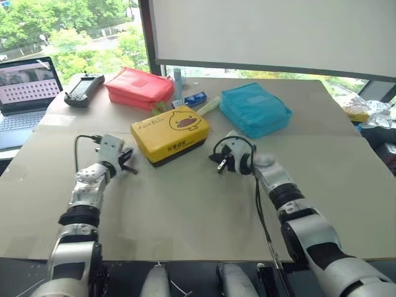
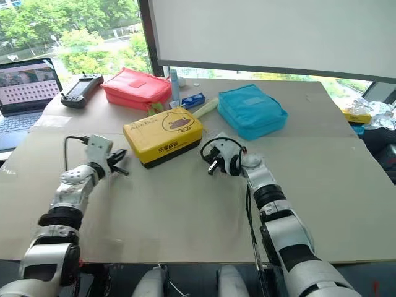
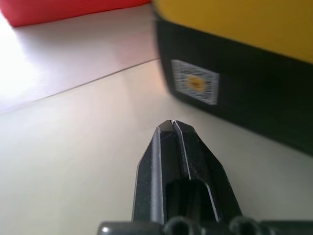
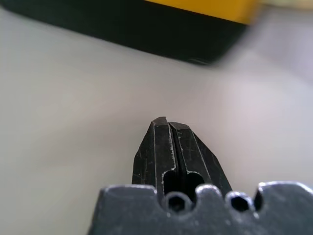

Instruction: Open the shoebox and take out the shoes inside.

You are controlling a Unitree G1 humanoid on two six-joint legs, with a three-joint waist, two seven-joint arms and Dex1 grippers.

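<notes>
The shoebox (image 1: 170, 133) lies closed in the middle of the table, its yellow lid with a duck face sitting on the black base. The shoes are hidden inside it. My left gripper (image 1: 131, 164) hovers low just left of the box, shut and holding nothing. In the left wrist view its shut fingers (image 3: 172, 147) point at the box's black side wall (image 3: 244, 103) and its small label. My right gripper (image 1: 218, 164) is near the box's right front corner, shut and empty. The right wrist view shows its tips (image 4: 166, 122) a short way from the black base (image 4: 146, 34).
Behind the box lie a red pouch (image 1: 137, 86) and a turquoise pouch (image 1: 253, 108), with a small blue carton (image 1: 195, 99) and a bottle (image 1: 178, 83) between them. A handheld controller (image 1: 83, 88) and a laptop (image 1: 25, 93) sit far left. Crumpled bags (image 1: 365, 111) lie at the right edge.
</notes>
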